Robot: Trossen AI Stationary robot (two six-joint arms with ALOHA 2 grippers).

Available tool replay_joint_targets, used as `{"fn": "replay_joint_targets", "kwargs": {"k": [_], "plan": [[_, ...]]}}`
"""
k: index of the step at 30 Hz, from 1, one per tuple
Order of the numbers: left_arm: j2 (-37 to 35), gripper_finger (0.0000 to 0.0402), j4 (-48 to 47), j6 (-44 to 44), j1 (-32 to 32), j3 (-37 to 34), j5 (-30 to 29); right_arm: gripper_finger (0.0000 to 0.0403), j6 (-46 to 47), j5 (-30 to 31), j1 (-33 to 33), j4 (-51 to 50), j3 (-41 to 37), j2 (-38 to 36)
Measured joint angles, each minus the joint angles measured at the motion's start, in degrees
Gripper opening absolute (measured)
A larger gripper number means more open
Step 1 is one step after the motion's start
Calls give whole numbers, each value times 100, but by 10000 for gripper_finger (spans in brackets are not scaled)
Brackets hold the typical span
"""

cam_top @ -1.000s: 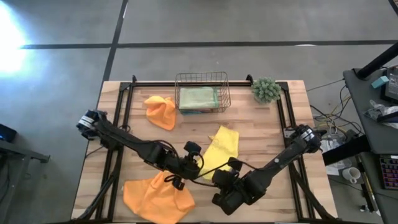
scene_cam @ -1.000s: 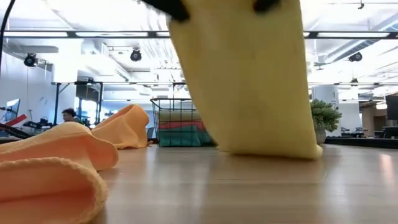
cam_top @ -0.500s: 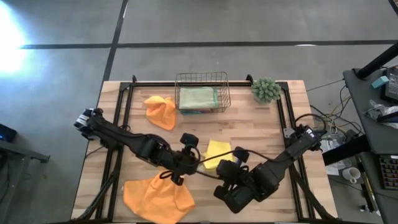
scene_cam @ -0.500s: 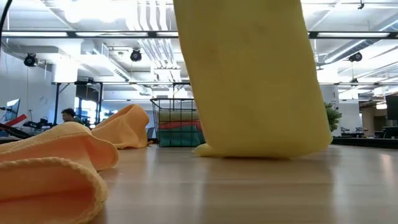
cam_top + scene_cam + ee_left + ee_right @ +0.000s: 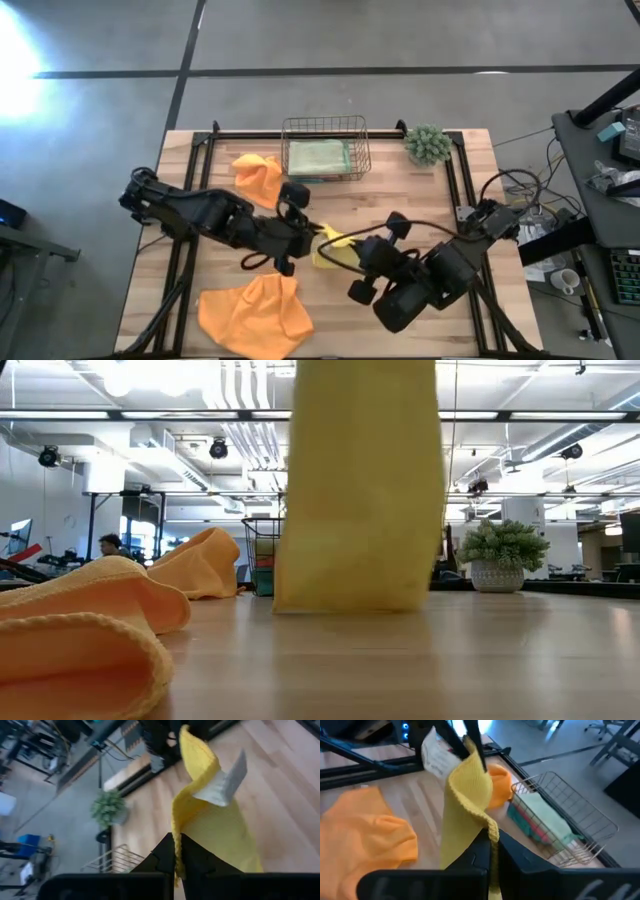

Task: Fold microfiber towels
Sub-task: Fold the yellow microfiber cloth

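Observation:
A yellow microfiber towel [image 5: 330,250] hangs in mid-table between my two grippers, both shut on its top edge. My left gripper [image 5: 312,232] is at its left end and my right gripper [image 5: 352,252] at its right end. In the low view the yellow towel [image 5: 360,490] hangs as a broad sheet. Its lower edge [image 5: 350,608] is at table level, and I cannot tell whether it touches. A white label [image 5: 225,782] sticks out of the top edge. One orange towel [image 5: 258,178] lies crumpled left of the basket, another orange towel [image 5: 250,315] at the near edge. My left gripper pinches the yellow towel's top edge [image 5: 175,836] at one corner between its two fingers, coming from the table's left and slanting down. The towel is lifted and hangs below the fingers. My right gripper pinches the same top edge [image 5: 490,831] at the other corner between its two fingers, coming from the near right and slanting down. The edge sags in a slack curve toward my left gripper, and the sheet hangs below.
A wire basket [image 5: 323,148] at the far edge holds folded towels, a green one on top. A small green plant [image 5: 428,144] stands to its right. Bare wood lies between the basket and the hanging towel and along the right side.
Both grippers have risen and moved toward the far edge, staying shut on the yellow towel. The towel's far part, which lay spread on the table, has been drawn up. The towel now hangs as a narrower sheet below the grippers.

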Motion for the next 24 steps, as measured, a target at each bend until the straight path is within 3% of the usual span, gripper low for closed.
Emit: {"fn": "replay_joint_targets", "kwargs": {"k": [16, 24], "plan": [[-1, 0, -250, 526, 442, 617, -380, 8, -1324, 566, -522, 141, -13, -480], [45, 0, -268, 947, 1225, 606, -396, 8, -2179, 769, -1216, 47, -13, -711]]}}
